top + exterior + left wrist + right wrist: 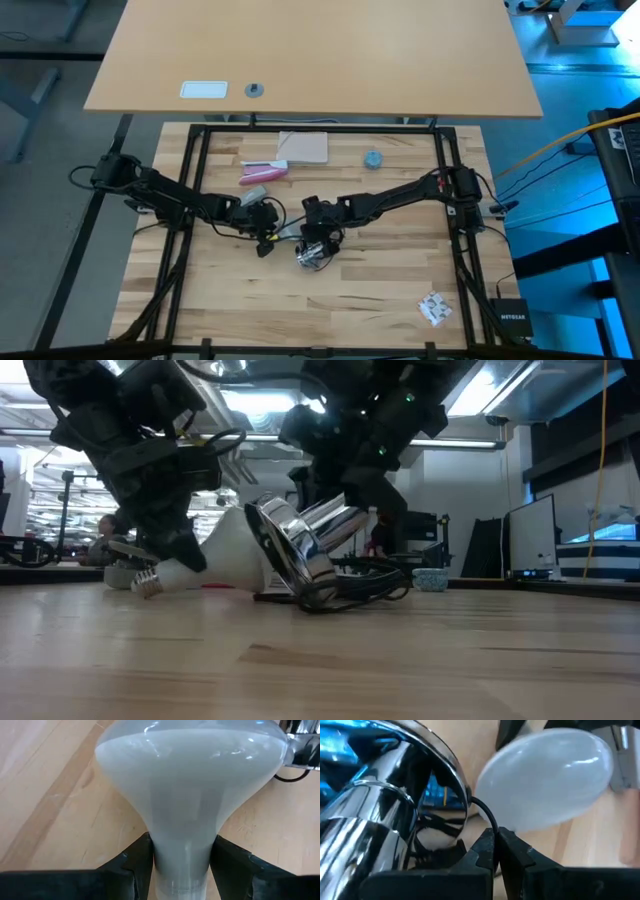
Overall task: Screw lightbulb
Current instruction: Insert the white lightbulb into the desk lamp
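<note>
I saw the left claw [182, 870] clamped on the neck of the lightbulb [190, 795], globe pointing away from it, low over the desk [380, 300]. The right claw [495, 845], fingers closed together, sat against the silvery socket [300, 545], just beside the globe.

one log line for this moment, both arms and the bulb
left gripper: shut on lightbulb neck | right gripper: shut on black cord by silvery socket | bulb: not yet in socket

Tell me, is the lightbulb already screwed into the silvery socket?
No: in the low view the lightbulb lies with its grey screw base bare, pointing away from the socket, held at the neck by the left hand.
</note>
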`<control>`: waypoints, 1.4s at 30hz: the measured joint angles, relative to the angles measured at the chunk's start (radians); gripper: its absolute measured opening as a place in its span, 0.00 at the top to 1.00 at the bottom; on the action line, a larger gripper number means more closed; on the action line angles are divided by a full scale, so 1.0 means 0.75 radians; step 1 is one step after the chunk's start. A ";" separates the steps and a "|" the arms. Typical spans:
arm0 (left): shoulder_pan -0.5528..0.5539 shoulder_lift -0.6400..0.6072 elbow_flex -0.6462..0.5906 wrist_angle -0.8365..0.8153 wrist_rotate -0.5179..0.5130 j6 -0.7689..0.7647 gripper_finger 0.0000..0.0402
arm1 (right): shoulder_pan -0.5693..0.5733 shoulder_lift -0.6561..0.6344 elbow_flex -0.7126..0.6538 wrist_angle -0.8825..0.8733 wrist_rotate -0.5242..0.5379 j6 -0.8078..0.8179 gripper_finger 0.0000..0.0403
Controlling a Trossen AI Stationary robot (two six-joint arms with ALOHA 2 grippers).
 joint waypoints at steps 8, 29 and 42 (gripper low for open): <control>0.103 0.000 -0.002 -0.025 -0.029 0.003 0.61 | 0.007 0.006 0.001 -0.069 0.053 0.079 0.97; 0.427 0.006 -0.008 0.262 -0.117 0.039 0.61 | 0.008 0.006 0.002 -0.052 0.053 0.105 0.84; 0.444 0.005 -0.007 0.286 -0.108 0.039 0.61 | 0.008 0.005 0.002 -0.053 0.041 0.102 0.57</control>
